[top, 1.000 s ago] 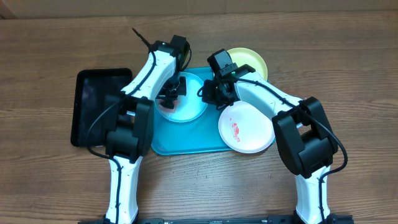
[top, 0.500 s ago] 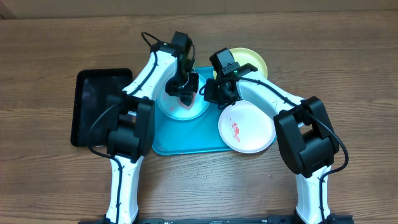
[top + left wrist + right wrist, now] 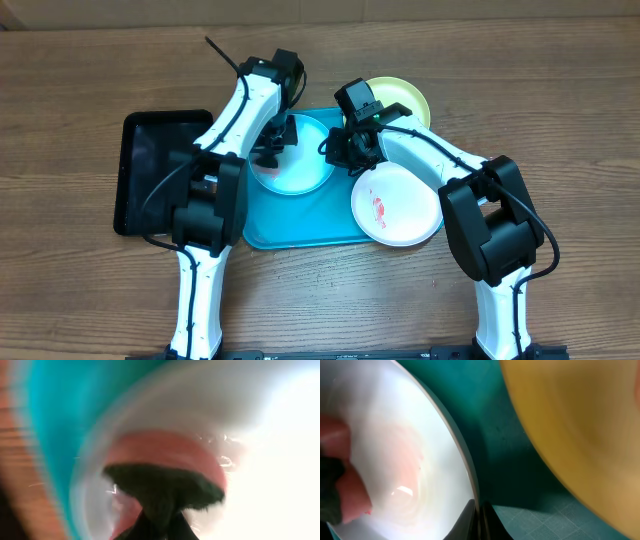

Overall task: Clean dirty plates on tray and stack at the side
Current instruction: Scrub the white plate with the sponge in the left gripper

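The light blue plate lies on the turquoise tray. My left gripper is shut on a pink sponge with a dark scrub pad and presses it on the plate's left part. My right gripper is shut on the plate's right rim, and in the right wrist view the fingers pinch that rim. The yellow-green plate lies at the tray's far right corner. The white plate with a red smear rests at the tray's right edge.
A black tray lies on the wooden table left of the turquoise tray. The yellow-green plate sits close beside the held rim in the right wrist view, with tray floor between them.
My left gripper swept the sponge right across the light blue plate, then back to its left part. The right gripper kept its hold on the rim.
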Available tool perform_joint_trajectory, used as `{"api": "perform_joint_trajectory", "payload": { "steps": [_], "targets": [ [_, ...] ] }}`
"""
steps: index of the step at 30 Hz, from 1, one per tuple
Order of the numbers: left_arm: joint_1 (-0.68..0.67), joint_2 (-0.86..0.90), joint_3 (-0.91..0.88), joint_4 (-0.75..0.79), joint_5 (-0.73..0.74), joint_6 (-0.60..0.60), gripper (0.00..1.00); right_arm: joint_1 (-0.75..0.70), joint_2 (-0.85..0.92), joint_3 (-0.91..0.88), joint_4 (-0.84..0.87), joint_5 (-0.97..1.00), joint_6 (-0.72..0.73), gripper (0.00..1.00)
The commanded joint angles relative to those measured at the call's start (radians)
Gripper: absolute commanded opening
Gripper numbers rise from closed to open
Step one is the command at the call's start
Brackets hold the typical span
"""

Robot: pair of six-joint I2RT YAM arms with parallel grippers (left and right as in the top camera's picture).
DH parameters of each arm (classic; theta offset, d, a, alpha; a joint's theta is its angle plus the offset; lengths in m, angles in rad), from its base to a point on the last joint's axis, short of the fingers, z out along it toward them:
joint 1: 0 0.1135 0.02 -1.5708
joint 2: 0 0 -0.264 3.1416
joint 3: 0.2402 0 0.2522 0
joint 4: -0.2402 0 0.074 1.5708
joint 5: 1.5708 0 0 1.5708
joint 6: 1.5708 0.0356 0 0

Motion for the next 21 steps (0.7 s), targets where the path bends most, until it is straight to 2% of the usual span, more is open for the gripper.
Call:
{"api": "perform_joint_trajectory", "payload": {
  "steps": [1, 3, 6, 8, 14, 17, 21],
  "targets": [
    [-0.007, 0.020, 0.008, -0.006, 0.394, 0.319, 0.04, 0.001, 0.007, -0.026, -0.011, 0.028, -0.004, 0.04],
    [-0.013, 0.020, 0.001, -0.018, 0.480, 0.410, 0.04, 0.001, 0.007, -0.026, -0.012, 0.028, -0.004, 0.04],
    [-0.023, 0.020, -0.003, -0.013, 0.507, 0.438, 0.04, 0.001, 0.007, -0.026, -0.012, 0.027, -0.004, 0.04],
    [-0.026, 0.020, -0.003, 0.014, 0.519, 0.437, 0.04, 0.001, 0.007, -0.026, -0.012, 0.027, -0.004, 0.04],
    [-0.027, 0.020, -0.003, 0.205, 0.483, 0.317, 0.04, 0.001, 0.007, -0.026, -0.012, 0.024, -0.004, 0.04],
    [-0.027, 0.020, -0.003, 0.278, 0.331, 0.208, 0.04, 0.001, 0.007, -0.026, -0.012, 0.024, -0.004, 0.04],
    [-0.027, 0.020, -0.003, 0.251, -0.028, 0.009, 0.04, 0.001, 0.007, -0.026, -0.015, 0.024, -0.004, 0.04]
  ]
}}
